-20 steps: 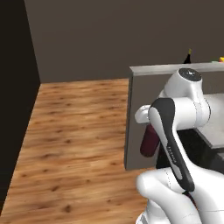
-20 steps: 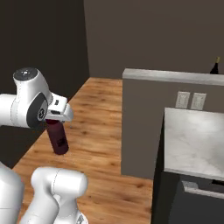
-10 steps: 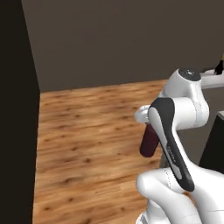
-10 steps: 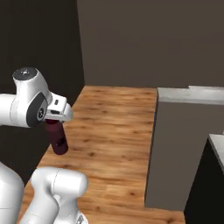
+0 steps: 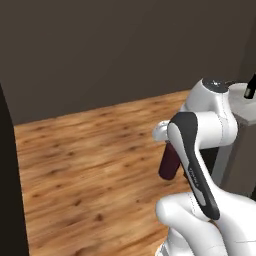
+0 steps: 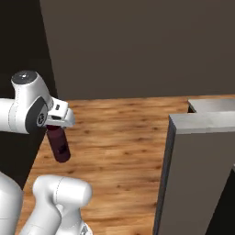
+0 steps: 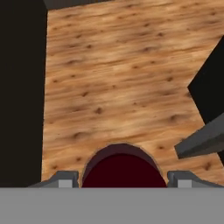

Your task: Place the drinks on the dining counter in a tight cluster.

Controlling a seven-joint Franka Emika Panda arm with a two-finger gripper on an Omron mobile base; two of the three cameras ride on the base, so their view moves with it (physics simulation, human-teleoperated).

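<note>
A wood-plank floor [image 5: 90,165] is bounded by a dark wall [image 6: 137,46]. A grey-topped counter [image 6: 202,123] is seen at the right of the right base view. The gripper [image 6: 55,124] is closed around the squat maroon bottle [image 6: 59,144], which is held in the air above the floor, hanging slightly tilted. No label or writing can be read on it.

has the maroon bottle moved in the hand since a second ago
No. The maroon bottle hangs from the hand just as before, same spot against the arm; the background shifted because the base turned.
</note>
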